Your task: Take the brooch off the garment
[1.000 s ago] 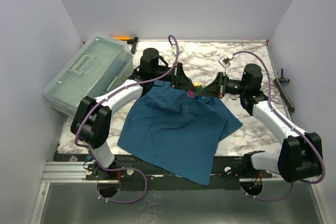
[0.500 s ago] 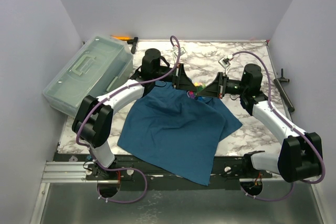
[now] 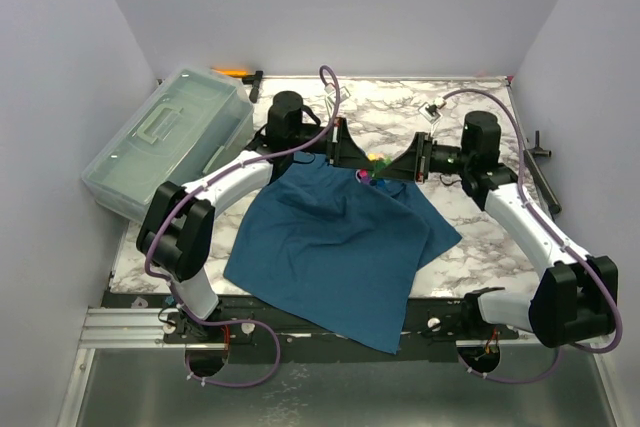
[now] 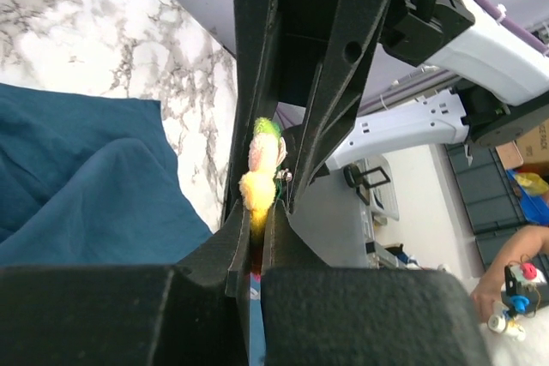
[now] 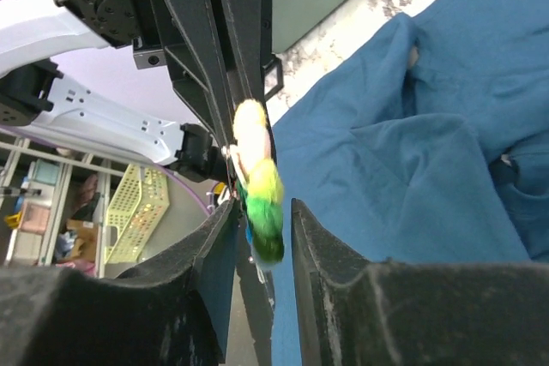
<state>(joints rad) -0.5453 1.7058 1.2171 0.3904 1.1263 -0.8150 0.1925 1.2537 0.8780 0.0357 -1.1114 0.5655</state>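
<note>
The brooch (image 3: pixel 374 168), a small fluffy yellow, green and red piece, sits at the far edge of the dark teal T-shirt (image 3: pixel 335 242), between my two grippers. My left gripper (image 3: pixel 357 161) is shut on it: in the left wrist view the yellow and green fluff (image 4: pixel 261 173) is pinched between my closed fingers (image 4: pixel 256 222). My right gripper (image 3: pixel 398 169) meets it from the right. In the right wrist view its fingers (image 5: pixel 263 216) stand apart around the brooch's green end (image 5: pixel 262 199) without pressing it. The shirt (image 5: pixel 412 177) lies crumpled below.
A clear grey-green plastic toolbox (image 3: pixel 170 137) stands at the far left of the marble table (image 3: pixel 390 112). An orange-handled tool (image 3: pixel 235 72) lies behind it. A black tool (image 3: pixel 540 159) lies off the table's right edge.
My right arm has shifted a little toward the far side, its wrist now slightly higher in the view. My left arm and the shirt have barely moved.
</note>
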